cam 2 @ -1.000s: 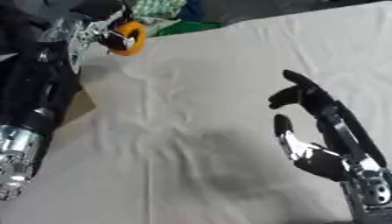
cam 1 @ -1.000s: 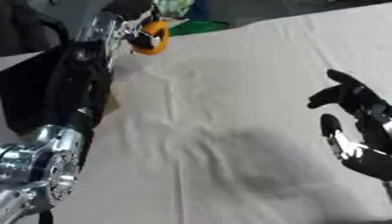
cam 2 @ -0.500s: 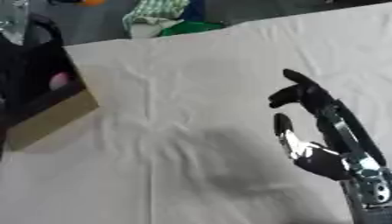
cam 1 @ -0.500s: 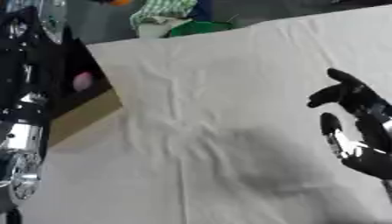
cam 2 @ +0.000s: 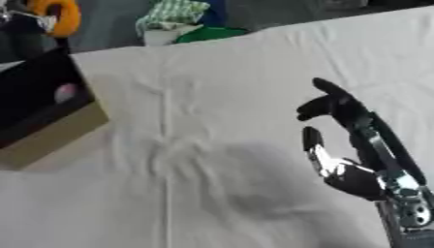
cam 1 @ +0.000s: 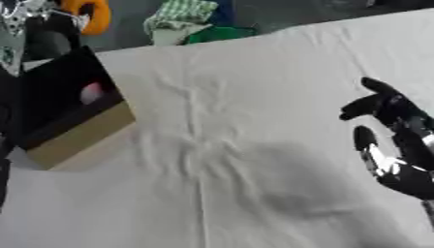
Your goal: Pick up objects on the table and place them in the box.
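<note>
White creased cloth [cam 1: 254, 97] covers our bench, and we see nothing loose left on it. Our black, cardboard-sided box [cam 1: 72, 116] sits at its left edge with a small pink rounded thing [cam 1: 91, 92] inside. Our left hand [cam 1: 34, 24] is up at the far left corner beside an orange object [cam 1: 89, 14]; whether its fingers hold it we cannot tell. Our right hand [cam 2: 356, 145] hovers idle, fingers apart. We judge the task nearly finished.
</note>
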